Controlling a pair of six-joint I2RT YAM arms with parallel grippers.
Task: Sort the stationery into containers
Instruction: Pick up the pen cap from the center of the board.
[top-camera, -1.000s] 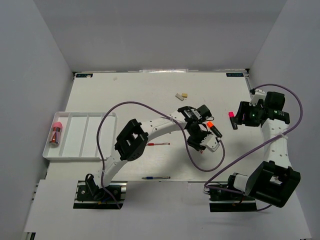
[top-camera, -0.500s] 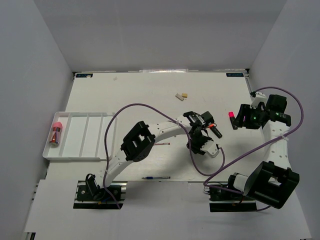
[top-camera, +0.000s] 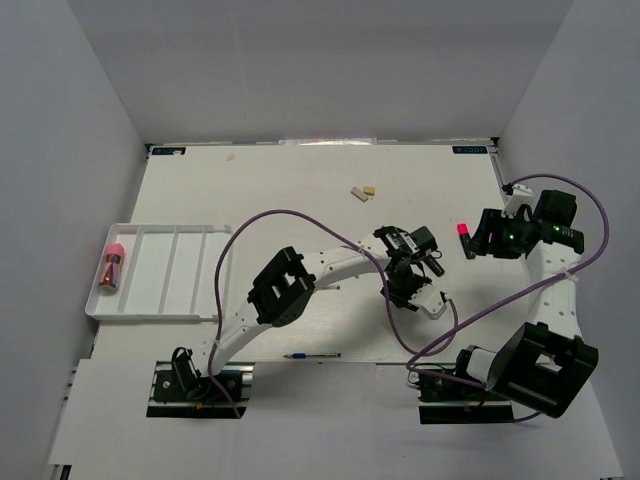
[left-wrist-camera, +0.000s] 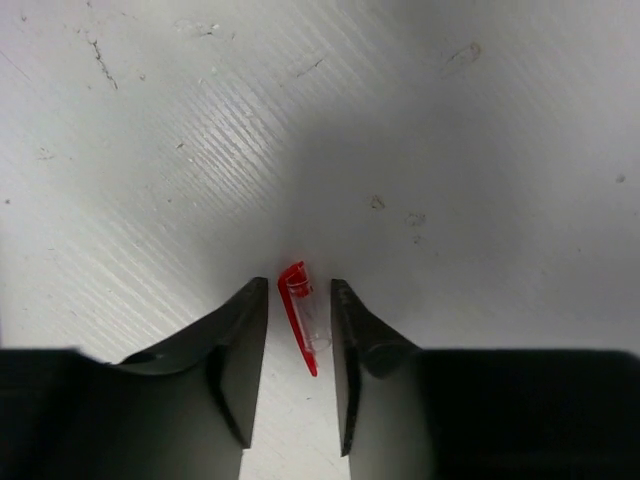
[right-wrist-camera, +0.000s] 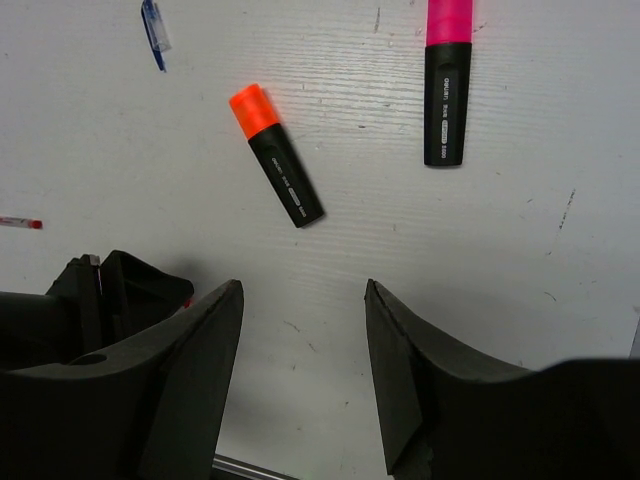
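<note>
My left jaws: standing narrow, straddling red pen cap (left-wrist-camera: 298, 312) on counter (left-wrist-camera: 450, 150) — contact not confirmable. Cap lying directly between them, long axis running along slot, slightly skewed; I am judging side squeeze as next move. My right jaws: hovering wide, empty, with orange highlighter (right-wrist-camera: 277, 156) and pink highlighter (right-wrist-camera: 446, 95) lying ahead — left arm nearer cap. Barrel print too small for reading. Tray (top-camera: 160, 312) sitting well apart, far left.

Lying in the leftmost compartment of the tray (top-camera: 160, 270): tube (top-camera: 112, 268). Lying on the worktop (top-camera: 280, 190) right of the tray: erasers (top-camera: 357, 192) farther back, pen (top-camera: 312, 355) nearer, highlighter (top-camera: 464, 241) farthest right.
</note>
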